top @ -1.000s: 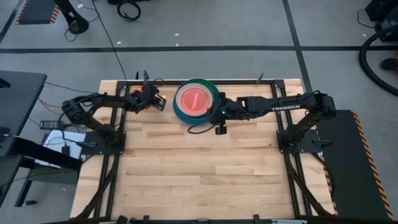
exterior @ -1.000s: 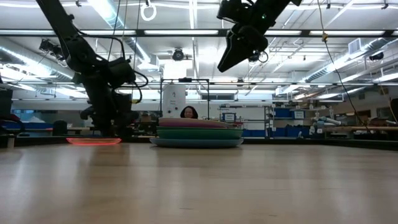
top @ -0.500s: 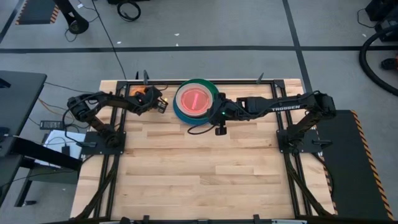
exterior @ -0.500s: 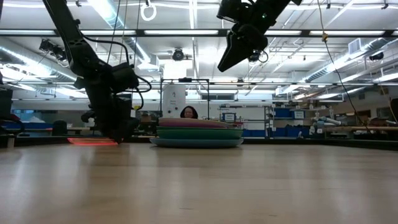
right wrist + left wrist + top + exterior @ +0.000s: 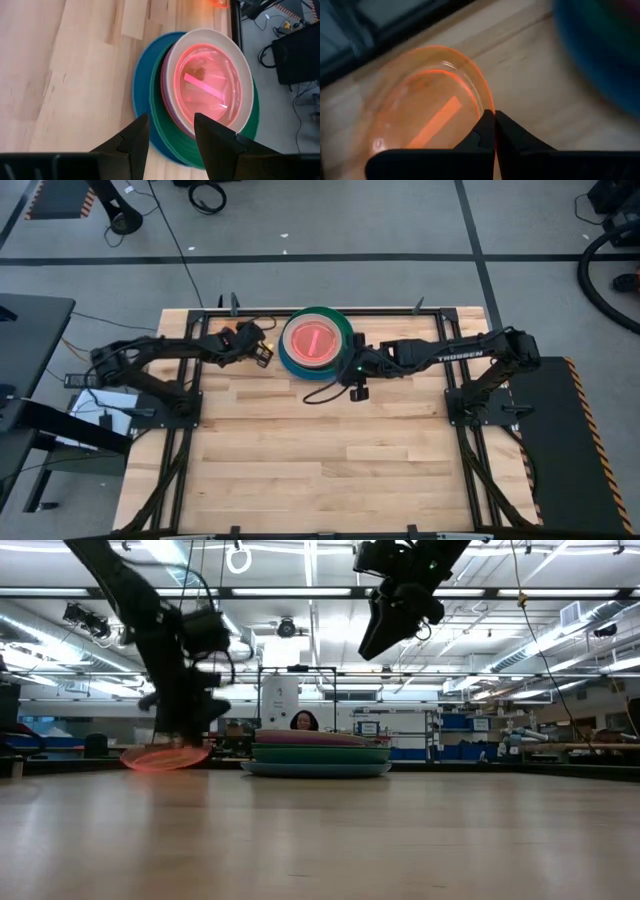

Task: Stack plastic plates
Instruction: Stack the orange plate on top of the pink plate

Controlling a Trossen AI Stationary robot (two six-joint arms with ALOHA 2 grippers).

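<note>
A stack of plastic plates stands at the table's far middle: blue at the bottom, then green, purple and cream, with a translucent pink one on top. Left of the stack is a small translucent orange plate, also seen in the low view. My left gripper is shut on it. My right gripper hovers open, well above the table at the stack's right near side. My left gripper pinches the orange plate's rim between its two fingertips, on the side of the plate nearest the stack. The fingers come from above, pointing down. The plate is tilted; whether its far rim still touches the table I cannot tell.
A dark frame rail runs along the table's far edge behind the plates. Bare wood table stretches from the stack to the near edge. A person shows in the room beyond the stack.
My left gripper has shut on the orange plate's rim and gone toward the table's right, nearer the stack. The plate, which lay flat on the table, now sits tilted and shifted toward the stack.
</note>
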